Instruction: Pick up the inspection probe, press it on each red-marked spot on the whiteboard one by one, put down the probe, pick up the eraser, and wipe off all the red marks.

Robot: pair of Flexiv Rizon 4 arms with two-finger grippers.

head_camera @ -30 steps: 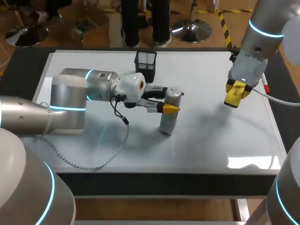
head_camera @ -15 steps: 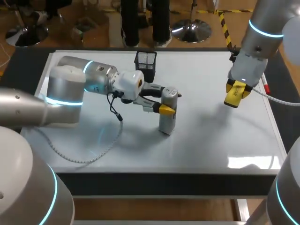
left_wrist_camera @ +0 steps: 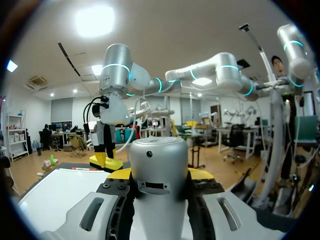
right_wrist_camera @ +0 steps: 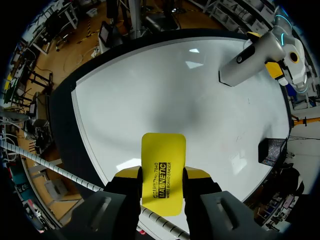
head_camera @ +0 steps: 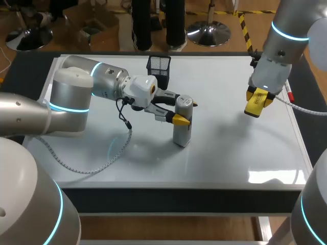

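left gripper [left_wrist_camera: 160,175]: clamped on upright inspection probe [head_camera: 182,133], base on whiteboard [head_camera: 230,153]
right gripper [right_wrist_camera: 163,176]: gripping yellow eraser [head_camera: 254,104] above whiteboard

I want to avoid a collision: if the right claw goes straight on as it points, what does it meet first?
Probably the bare whiteboard, touched first by the yellow eraser that the right claw holds; the probe stands off to the side.

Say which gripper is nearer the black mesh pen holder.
Left. The left gripper, gripping the grey cylindrical probe, sits in front of the holder; the right gripper hangs far to its right.
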